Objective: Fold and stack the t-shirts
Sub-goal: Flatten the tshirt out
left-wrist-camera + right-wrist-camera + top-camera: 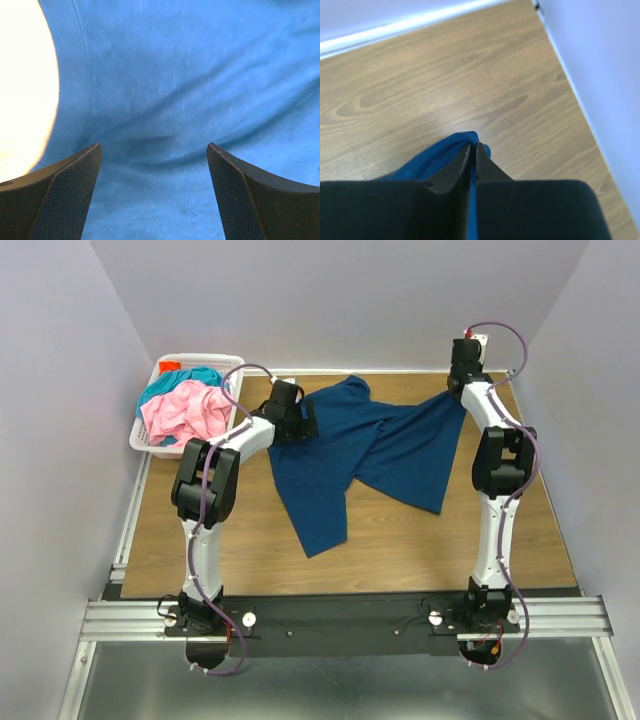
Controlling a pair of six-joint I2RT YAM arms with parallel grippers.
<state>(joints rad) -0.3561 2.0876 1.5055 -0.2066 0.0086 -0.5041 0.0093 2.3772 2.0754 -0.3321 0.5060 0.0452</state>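
The dark blue t-shirt (370, 455) lies spread and rumpled across the middle of the wooden table, print not showing. My right gripper (462, 388) is shut on its far right corner; in the right wrist view a fold of blue cloth (442, 150) sticks out between the closed fingertips (473, 146). My left gripper (300, 420) is open at the shirt's far left edge; in the left wrist view both fingers (75, 185) stand wide apart over blue cloth (190, 90). The pink t-shirt (185, 412) and the teal t-shirt (195, 376) lie crumpled in the basket.
The white lattice basket (140, 440) stands at the table's far left corner, close to my left arm. Grey walls enclose the table on three sides. Bare wood (420, 550) shows in front of the shirt.
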